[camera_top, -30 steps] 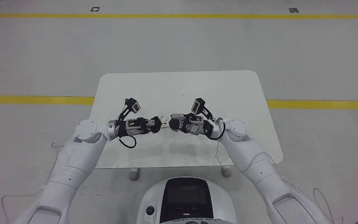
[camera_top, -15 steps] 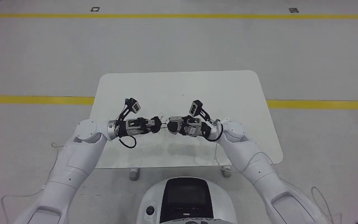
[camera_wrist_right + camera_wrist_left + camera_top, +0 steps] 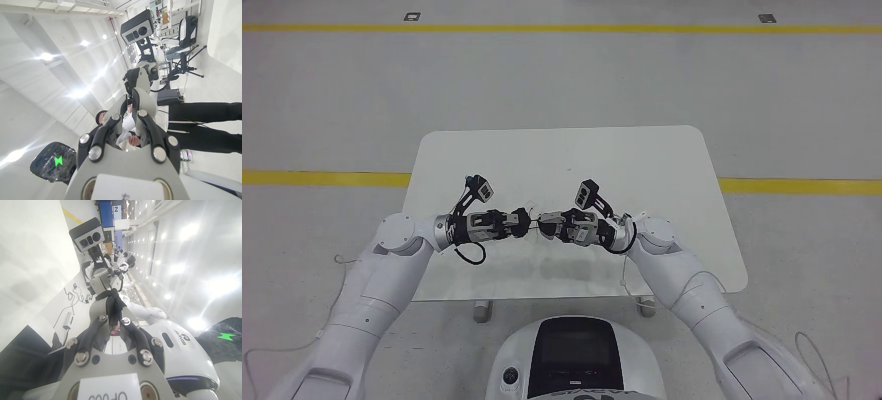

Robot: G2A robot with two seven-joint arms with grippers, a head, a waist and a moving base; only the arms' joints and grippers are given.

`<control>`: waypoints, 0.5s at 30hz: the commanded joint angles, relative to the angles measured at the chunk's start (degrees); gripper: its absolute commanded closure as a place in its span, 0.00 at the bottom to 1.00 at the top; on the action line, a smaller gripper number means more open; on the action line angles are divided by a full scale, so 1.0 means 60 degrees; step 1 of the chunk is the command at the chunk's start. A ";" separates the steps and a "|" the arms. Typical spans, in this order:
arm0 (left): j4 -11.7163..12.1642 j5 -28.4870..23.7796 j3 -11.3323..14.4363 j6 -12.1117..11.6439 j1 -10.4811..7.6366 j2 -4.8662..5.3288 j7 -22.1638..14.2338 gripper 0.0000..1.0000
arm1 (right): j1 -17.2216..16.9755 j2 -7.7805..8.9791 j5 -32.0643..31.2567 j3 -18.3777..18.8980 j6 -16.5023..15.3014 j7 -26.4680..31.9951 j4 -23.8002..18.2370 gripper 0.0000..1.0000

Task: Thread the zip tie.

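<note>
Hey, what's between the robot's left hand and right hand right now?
The thin dark zip tie spans the short gap between the left hand and the right hand; the top view shows it.

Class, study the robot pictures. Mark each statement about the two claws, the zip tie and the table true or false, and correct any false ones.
1. The left claw and the right claw face each other, tip to tip, above the table. True.
2. The claws are at opposite ends of the table. False: they almost meet over the middle of its near half.
3. The zip tie lies flat on the table, away from both claws. False: it is a thin dark strip between the claw tips.
4. The table is white with rounded corners. True.
</note>
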 commanded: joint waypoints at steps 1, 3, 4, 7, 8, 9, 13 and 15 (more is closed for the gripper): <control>0.0000 0.0000 0.0000 0.0000 0.0000 0.0000 0.0000 1.00 | 0.0020 -0.0005 0.0003 -0.0021 0.0007 0.0002 0.0026 0.93; 0.0000 0.0000 0.0000 0.0000 0.0000 0.0000 0.0000 1.00 | 0.0035 -0.0008 0.0003 -0.0036 0.0005 0.0003 0.0046 0.96; 0.0000 0.0000 0.0000 0.0000 0.0000 0.0000 0.0000 1.00 | 0.0040 -0.0008 -0.0001 -0.0040 0.0003 0.0000 0.0052 0.99; 0.0000 0.0000 0.0000 0.0000 0.0000 0.0000 0.0000 1.00 | 0.0045 -0.0006 -0.0016 -0.0049 -0.0010 -0.0014 0.0054 1.00; 0.0000 0.0000 0.0000 0.0000 0.0000 0.0000 0.0000 1.00 | 0.0045 -0.0004 -0.0022 -0.0049 -0.0012 -0.0018 0.0052 1.00; 0.0000 0.0000 0.0000 0.0000 0.0000 0.0000 0.0000 1.00 | 0.0043 -0.0002 -0.0029 -0.0049 -0.0014 -0.0023 0.0049 1.00; 0.0000 0.0000 0.0000 0.0000 0.0000 0.0000 0.0000 1.00 | 0.0030 0.0014 -0.0073 -0.0032 -0.0032 -0.0057 0.0012 1.00; 0.0000 0.0000 0.0000 0.0000 0.0000 0.0000 0.0000 0.23 | 0.0010 0.0025 -0.0092 -0.0014 -0.0049 -0.0081 -0.0019 1.00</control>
